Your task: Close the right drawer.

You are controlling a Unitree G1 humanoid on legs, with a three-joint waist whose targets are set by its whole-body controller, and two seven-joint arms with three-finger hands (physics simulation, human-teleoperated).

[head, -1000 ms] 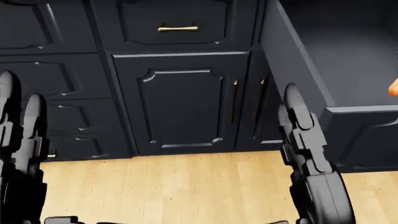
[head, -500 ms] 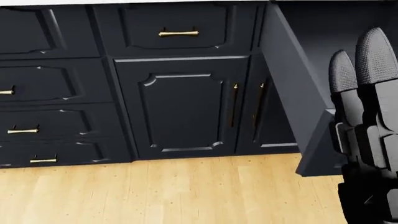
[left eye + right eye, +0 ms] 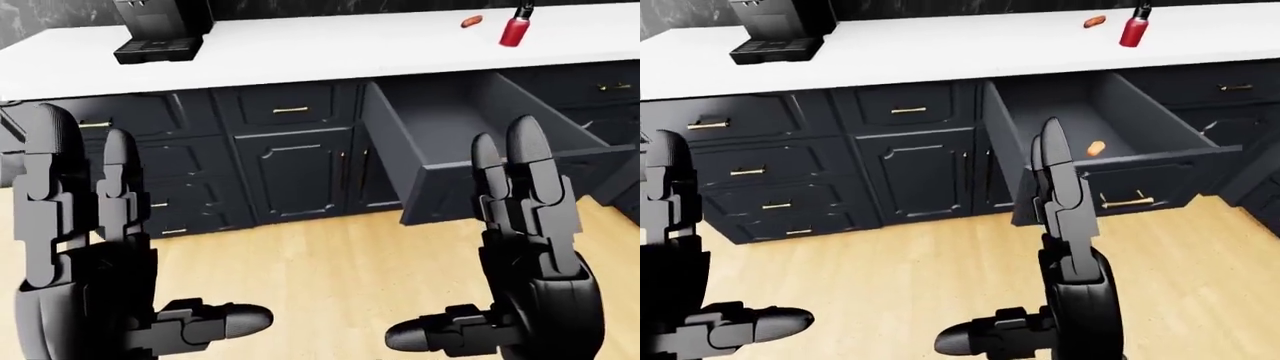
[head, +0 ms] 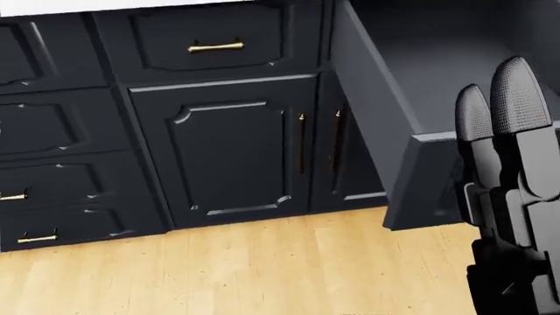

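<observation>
drawer: the right drawer [image 3: 1120, 161] stands pulled far out from the dark cabinets, under the white tabletop [image 3: 330, 45]; its brass handle [image 3: 1127, 200] shows on the front panel.
inside: a small orange thing [image 3: 1096, 148] lies on the drawer floor.
right hand: the right hand [image 3: 525, 199] is raised with fingers straight and spread, thumb out to the side, holding nothing; it stands before the drawer front, and contact cannot be told.
left hand: the left hand [image 3: 75, 217] is likewise up and open, empty, well apart from the drawer.
just changed: over the last second the head view has slid, so the camera moved; the right hand rose from low beside the drawer's side wall to face its front.
meaning: likely lined up for a flat push; the drawer is not yet shut.
view differences: the right-eye view alone shows the handle and orange thing; the head view shows cabinet doors [image 4: 223, 154], part of the open drawer, floor and fingers [image 4: 516, 85]; the eye views show a red bottle [image 3: 514, 28] and coffee machine [image 3: 160, 26] on the tabletop.
</observation>
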